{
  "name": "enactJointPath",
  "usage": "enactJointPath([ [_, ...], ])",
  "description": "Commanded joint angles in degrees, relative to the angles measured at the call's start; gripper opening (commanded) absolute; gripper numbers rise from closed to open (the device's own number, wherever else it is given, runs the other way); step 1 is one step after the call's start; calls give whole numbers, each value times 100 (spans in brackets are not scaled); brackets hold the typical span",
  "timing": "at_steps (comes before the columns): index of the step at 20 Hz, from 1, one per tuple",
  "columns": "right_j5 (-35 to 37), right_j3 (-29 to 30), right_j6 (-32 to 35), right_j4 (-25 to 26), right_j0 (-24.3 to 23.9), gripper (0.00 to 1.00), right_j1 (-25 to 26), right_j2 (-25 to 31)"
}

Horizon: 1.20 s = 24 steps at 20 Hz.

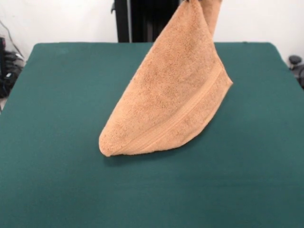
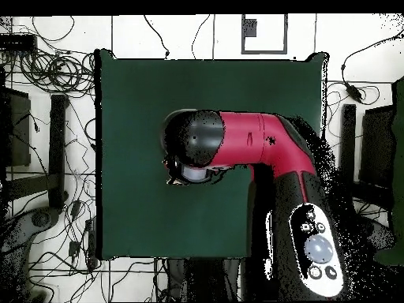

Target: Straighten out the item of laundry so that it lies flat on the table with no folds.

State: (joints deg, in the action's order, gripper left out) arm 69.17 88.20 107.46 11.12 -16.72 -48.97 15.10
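Nearest you, the orange-tan fluffy terry-cloth towel [image 1: 166, 107] rests its rounded lower fold on the dark green felt-topped table [image 1: 57, 180], about midway between the side edges — the rest rises in a doubled cone to the top of the front view. Your red and black arm [image 2: 252, 142] covers it from overhead, and you cannot tell how the pincer stands. Lower it straight down and, I judge, the layers collapse onto each other — folds stay in.
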Motion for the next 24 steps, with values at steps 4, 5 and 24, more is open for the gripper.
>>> enactJointPath([
  [4, -1283, 1492, 37, 210, 92, 0, 9, 93],
  [5, -1449, 1544, 52, 297, 104, 0, 41, 72],
  [24, -4307, 1288, 428, 2211, 306, 0, 1085, -642],
])
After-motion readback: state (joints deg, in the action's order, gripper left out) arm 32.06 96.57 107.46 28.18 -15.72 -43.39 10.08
